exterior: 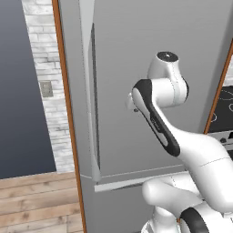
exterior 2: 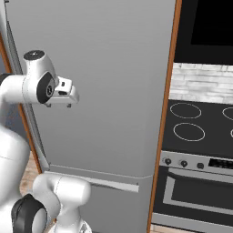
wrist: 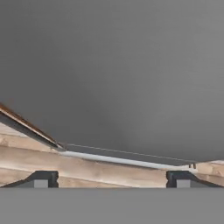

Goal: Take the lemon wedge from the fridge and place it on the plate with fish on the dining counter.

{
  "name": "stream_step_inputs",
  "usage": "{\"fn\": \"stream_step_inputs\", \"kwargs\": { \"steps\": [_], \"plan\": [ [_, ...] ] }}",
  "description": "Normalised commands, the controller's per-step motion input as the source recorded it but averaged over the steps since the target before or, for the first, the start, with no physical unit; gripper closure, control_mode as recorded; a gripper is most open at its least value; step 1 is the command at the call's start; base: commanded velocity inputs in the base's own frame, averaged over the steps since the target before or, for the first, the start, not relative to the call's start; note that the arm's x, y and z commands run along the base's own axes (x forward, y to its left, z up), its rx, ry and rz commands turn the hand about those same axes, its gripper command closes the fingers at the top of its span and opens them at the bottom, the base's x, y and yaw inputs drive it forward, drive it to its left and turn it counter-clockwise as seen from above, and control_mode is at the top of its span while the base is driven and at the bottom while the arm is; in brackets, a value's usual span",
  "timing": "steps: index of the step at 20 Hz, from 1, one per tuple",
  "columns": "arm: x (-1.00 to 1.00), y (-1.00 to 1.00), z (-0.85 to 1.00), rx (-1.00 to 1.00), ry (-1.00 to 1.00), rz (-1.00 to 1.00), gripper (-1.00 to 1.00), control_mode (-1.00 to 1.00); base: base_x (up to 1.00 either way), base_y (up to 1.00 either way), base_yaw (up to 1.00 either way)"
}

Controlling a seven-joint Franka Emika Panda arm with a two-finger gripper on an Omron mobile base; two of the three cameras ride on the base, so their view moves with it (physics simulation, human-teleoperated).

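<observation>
The tall grey fridge (exterior: 150, 41) (exterior 2: 104, 68) stands shut, framed by brown wood panels (exterior: 68, 113). Its long vertical handle (exterior: 88, 91) runs down the left edge of the door. My gripper (exterior 2: 58, 105) hangs in front of the door at mid height, pointing down, and is open with nothing between its fingers. In the hand view the gripper (wrist: 109, 179) has its two tips wide apart, over the grey door face (wrist: 113, 65) and its lower edge. The lemon wedge is hidden behind the shut door. The plate, the fish and the dining counter are out of view.
A black cooktop (exterior 2: 200, 123) with an oven (exterior 2: 195, 191) below it sits right of the fridge. Left of the fridge are a white brick wall (exterior: 45, 68), a dark panel (exterior: 18, 82) and wood flooring (exterior: 36, 200).
</observation>
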Motion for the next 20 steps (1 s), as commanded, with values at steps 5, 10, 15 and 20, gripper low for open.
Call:
{"fn": "stream_step_inputs", "kwargs": {
  "steps": [5,10,15,20],
  "plan": [
    [-0.37,0.14,-0.06,0.01,-0.2,0.0,-1.0,-1.0,0.0,0.0,0.0],
    [-0.32,-0.39,0.06,0.09,-0.17,0.0,-1.0,-1.0,0.0,0.0,0.0],
    [0.0,0.0,0.0,0.0,0.0,0.0,-1.0,-1.0,0.0,0.0,0.0],
    [0.0,0.05,0.0,0.0,0.0,0.0,-1.0,-1.0,0.0,0.0,0.0]
  ]
}}
